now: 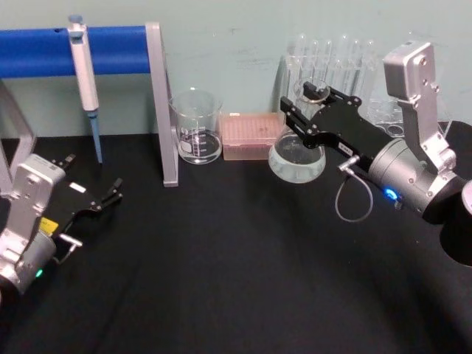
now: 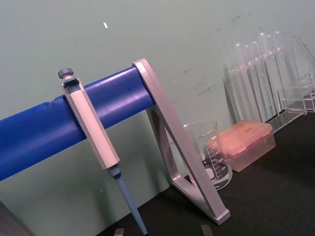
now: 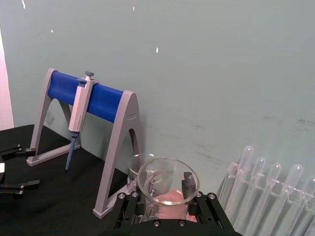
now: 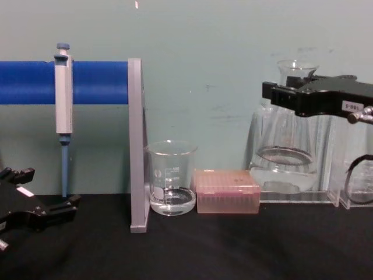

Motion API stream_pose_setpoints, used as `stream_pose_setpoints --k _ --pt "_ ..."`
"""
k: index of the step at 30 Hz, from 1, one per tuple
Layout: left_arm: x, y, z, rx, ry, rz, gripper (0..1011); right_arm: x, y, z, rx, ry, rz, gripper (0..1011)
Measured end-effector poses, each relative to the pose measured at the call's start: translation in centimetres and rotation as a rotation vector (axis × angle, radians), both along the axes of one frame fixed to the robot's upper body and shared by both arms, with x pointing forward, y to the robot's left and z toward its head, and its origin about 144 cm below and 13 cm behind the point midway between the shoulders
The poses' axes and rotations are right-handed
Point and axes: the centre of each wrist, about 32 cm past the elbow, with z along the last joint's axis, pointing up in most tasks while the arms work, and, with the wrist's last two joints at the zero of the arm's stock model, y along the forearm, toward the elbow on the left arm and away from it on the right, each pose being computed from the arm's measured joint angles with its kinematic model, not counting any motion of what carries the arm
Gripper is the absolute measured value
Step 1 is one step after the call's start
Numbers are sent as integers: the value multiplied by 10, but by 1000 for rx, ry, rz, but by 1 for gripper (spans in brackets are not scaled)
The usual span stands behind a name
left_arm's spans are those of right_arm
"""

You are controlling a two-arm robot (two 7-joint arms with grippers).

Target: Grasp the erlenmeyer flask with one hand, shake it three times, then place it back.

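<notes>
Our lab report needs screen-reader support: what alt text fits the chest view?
The right gripper holds the erlenmeyer flask by its neck, clear of the table, with clear liquid inside. A beaker and pink box stand to its left; the left gripper sits low at the left edge.

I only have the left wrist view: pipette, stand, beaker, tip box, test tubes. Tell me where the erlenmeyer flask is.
Observer: The right hand is shut on the neck of the erlenmeyer flask and holds it in front of the test tubes. In the chest view its base appears to hang above the table.
Operator: Good. Now report the left hand.
Observer: The left hand sits low over the table on the left. It is open, holds nothing, and is nearer the robot than the pipette stand.
</notes>
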Motion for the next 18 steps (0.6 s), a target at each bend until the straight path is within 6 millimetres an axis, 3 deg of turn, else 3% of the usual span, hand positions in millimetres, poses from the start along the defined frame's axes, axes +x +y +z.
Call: stream_pose_setpoints --k 18 --pt "0 0 0 0 0 0 1001 -2 1 -5 -1 15 0 456"
